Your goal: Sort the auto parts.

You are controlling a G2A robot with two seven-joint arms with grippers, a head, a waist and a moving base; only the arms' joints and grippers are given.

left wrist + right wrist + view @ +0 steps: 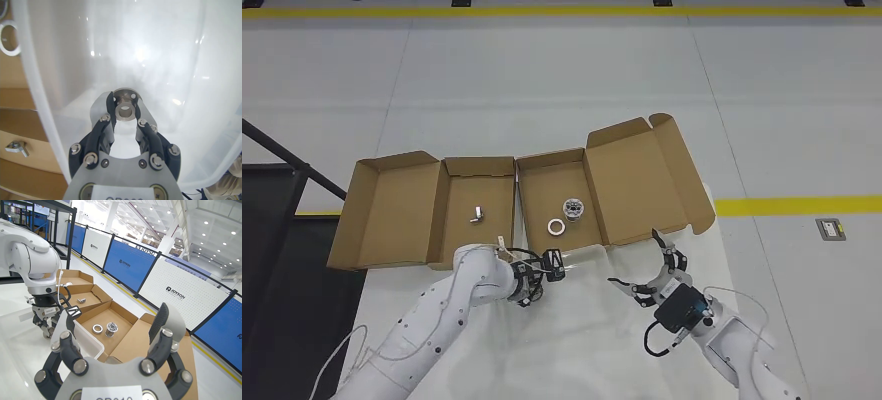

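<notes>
- A flanged bushing is clamped by the left pincer inside a translucent bin.
- The right pincer is spread wide, empty.
- Fence panels are seen behind the worktop.

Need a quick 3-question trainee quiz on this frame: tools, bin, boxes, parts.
1. True or false: the right tool is shut on a part.
2. What does the left tool grip inside the white bin? A) a spring B) a flanged bushing C) a bolt
3. How many parts lie in the cardboard box that holds the ring?

Key
1. False: it is open and holds nothing.
2. B.
3. Two: the ring and a toothed hub.
</notes>
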